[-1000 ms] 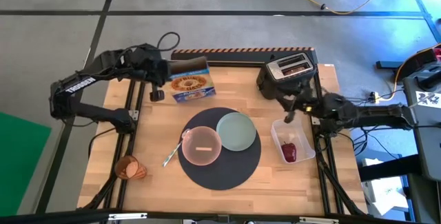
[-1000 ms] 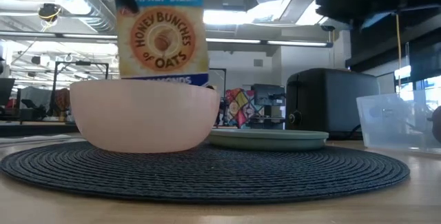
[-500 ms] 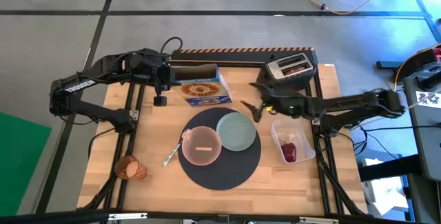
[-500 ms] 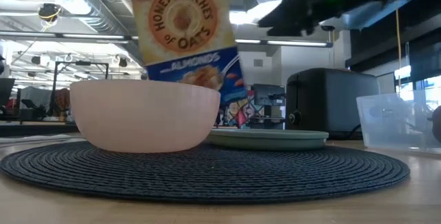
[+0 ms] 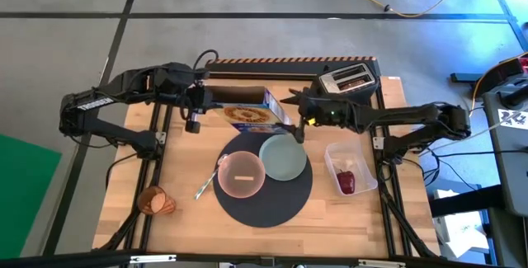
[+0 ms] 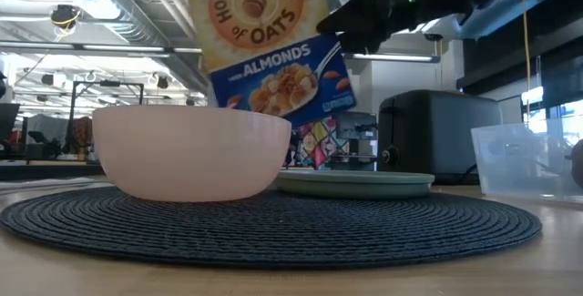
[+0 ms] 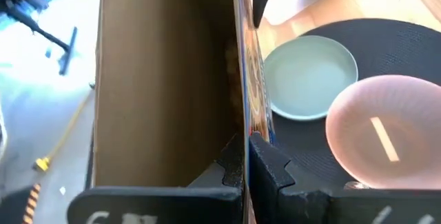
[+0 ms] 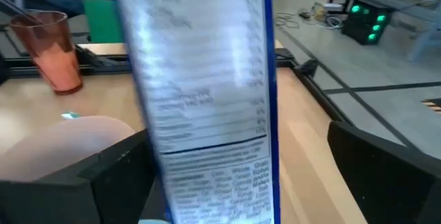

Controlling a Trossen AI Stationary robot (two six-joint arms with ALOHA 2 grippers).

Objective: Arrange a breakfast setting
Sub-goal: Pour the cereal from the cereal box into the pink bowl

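My left gripper (image 5: 196, 105) is shut on a cereal box (image 5: 247, 113), which hangs tilted above the table's far half, open end toward the left. My right gripper (image 5: 295, 113) is open, its fingers on either side of the box's narrow side panel; I cannot tell whether they touch it. A pink bowl (image 5: 241, 175) and a pale-green plate (image 5: 283, 157) sit on the round dark mat (image 5: 268, 212). A metal spoon (image 5: 206, 184) lies flat beside the bowl's left side. The amber cup (image 5: 155, 201) lies at the near left. My left gripper pinches the printed front wall of the cereal box at its open end (image 7: 241, 124), one finger inside the box (image 7: 231, 172) and one outside (image 7: 272, 172). The fingers come slanting down from the table's left, along the box. The box is lifted clear and tilted.
A black toaster (image 5: 346, 82) stands at the far right. A clear tub (image 5: 356, 157) holding a red fruit (image 5: 346, 181) sits right of the mat. Bare wood lies along the near edge and left of the mat.
My left gripper has carried the cereal box toward the table's right and tipped it from upright to slanting, its closed end now toward the plate. My right gripper has swung from beside the tub toward the table's left, opened wider, and come around the box's narrow side panel.
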